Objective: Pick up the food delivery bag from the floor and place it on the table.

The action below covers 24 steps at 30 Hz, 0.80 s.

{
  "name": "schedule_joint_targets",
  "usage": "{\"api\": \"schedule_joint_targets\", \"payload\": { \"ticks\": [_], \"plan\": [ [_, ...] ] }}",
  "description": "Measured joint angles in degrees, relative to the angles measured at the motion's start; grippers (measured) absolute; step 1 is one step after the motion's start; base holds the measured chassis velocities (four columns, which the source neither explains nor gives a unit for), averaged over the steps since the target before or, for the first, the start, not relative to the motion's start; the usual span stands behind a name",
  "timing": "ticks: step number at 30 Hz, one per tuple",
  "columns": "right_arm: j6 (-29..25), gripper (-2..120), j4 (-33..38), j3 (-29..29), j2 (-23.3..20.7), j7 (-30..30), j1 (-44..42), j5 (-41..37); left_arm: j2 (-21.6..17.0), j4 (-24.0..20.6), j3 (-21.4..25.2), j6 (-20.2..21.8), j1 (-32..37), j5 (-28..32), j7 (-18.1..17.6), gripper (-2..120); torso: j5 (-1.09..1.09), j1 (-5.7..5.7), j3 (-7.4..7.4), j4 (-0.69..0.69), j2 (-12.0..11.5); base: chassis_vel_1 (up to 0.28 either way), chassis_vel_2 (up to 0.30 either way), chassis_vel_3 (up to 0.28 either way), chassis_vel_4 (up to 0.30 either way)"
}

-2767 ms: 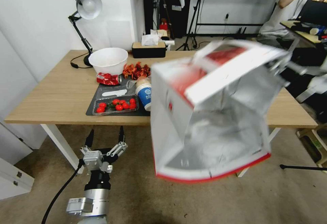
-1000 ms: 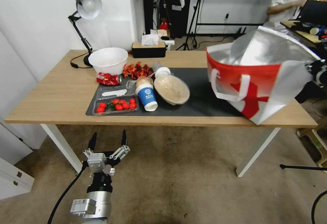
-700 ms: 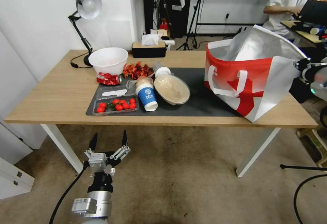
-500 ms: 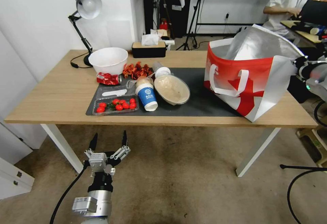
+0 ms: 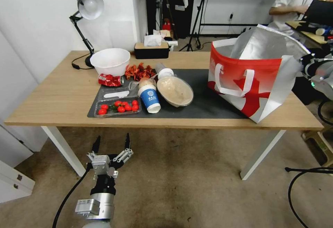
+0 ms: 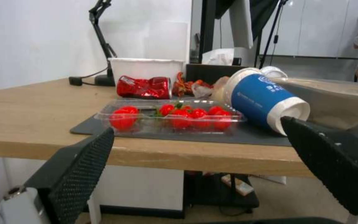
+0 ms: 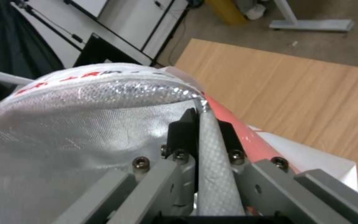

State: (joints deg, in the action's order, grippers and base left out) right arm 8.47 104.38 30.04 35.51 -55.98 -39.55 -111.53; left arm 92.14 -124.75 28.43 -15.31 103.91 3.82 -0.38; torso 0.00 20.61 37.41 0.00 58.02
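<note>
The bag (image 5: 251,82) rests on the table (image 5: 62,96); its rim is clamped by the right gripper (image 7: 206,124). The left gripper (image 5: 111,144) is held wide below.

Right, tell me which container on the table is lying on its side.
The blue-and-white paper cup, tipped over on the dark grey mat beside the tomato tray. The white bowl and the food delivery bag both stand upright.

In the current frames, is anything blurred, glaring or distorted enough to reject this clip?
Head view: sharp, with wide-angle bowing at the edges; bright sheen on the silver foil lining of the large red-and-white insulated delivery bag. Left wrist view: soft focus, the open left hand dark in the foreground. Right wrist view: the right hand, shut on the bag edge, is blurred from closeness.
</note>
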Motion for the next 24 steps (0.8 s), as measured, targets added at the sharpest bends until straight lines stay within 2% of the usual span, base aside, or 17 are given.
{"api": "schedule_joint_targets", "payload": {
  "ticks": [6,7,10,13,14,15,18,19,23,24],
  "plan": [
    [0.15,25,0.00,0.16,-0.83,2.98,-0.13,1.38,0.00,-0.48,0.06,-0.29,0.43,0.00,-0.03,100,0.00,0.00,0.00,0.00,0.00,0.000,0.000,0.000,0.000],
    [0.15,25,0.00,0.16,-0.83,2.98,-0.13,1.38,0.00,-0.48,0.06,-0.29,0.43,0.00,-0.03,100,0.00,0.00,0.00,0.00,0.00,0.000,0.000,0.000,0.000],
    [0.25,41,-0.31,-0.39,-1.41,4.54,0.46,2.79,0.00,-0.68,0.00,-0.50,0.68,-0.06,-0.03,100,0.00,0.00,0.00,0.01,0.00,0.000,0.000,0.000,0.000],
    [0.27,47,-0.44,-0.70,-1.71,5.39,0.57,3.93,0.00,-0.69,-0.02,-0.68,0.78,-0.09,-0.03,100,0.00,0.00,0.00,0.01,0.00,0.000,0.000,0.000,0.000],
    [0.28,56,-0.65,-1.15,-2.02,6.71,0.61,6.06,0.00,-0.68,-0.04,-0.89,0.89,-0.13,-0.02,100,0.00,0.00,0.00,0.00,0.00,0.000,0.000,0.000,0.000],
    [0.28,56,-0.65,-1.15,-2.02,6.71,0.61,6.06,0.00,-0.68,-0.04,-0.89,0.89,-0.13,-0.02,100,0.00,0.00,0.00,0.00,0.00,0.000,0.000,0.000,0.000],
    [-0.12,71,-0.82,-1.92,-2.24,8.99,0.63,10.83,0.00,-0.68,-0.04,-1.07,0.94,-0.16,-0.02,100,0.00,0.00,0.00,0.00,0.00,0.000,0.000,0.000,0.000],
    [-0.12,71,-0.82,-1.92,-2.24,8.99,0.63,10.83,0.00,-0.68,-0.04,-1.07,0.94,-0.16,-0.02,100,0.00,0.00,0.00,0.00,0.00,0.000,0.000,0.000,0.000],
    [-1.05,89,-0.78,-2.88,-2.58,10.45,0.62,17.76,0.00,-0.62,-0.10,-1.21,1.03,-0.31,-0.03,100,0.00,0.00,0.00,0.00,0.00,0.000,0.000,0.000,0.000],
    [-1.05,89,-0.78,-2.88,-2.58,10.45,0.62,17.76,0.00,-0.62,-0.10,-1.21,1.03,-0.31,-0.03,100,0.00,0.00,0.00,0.00,0.00,0.000,0.000,0.000,0.000]
  ]
}}
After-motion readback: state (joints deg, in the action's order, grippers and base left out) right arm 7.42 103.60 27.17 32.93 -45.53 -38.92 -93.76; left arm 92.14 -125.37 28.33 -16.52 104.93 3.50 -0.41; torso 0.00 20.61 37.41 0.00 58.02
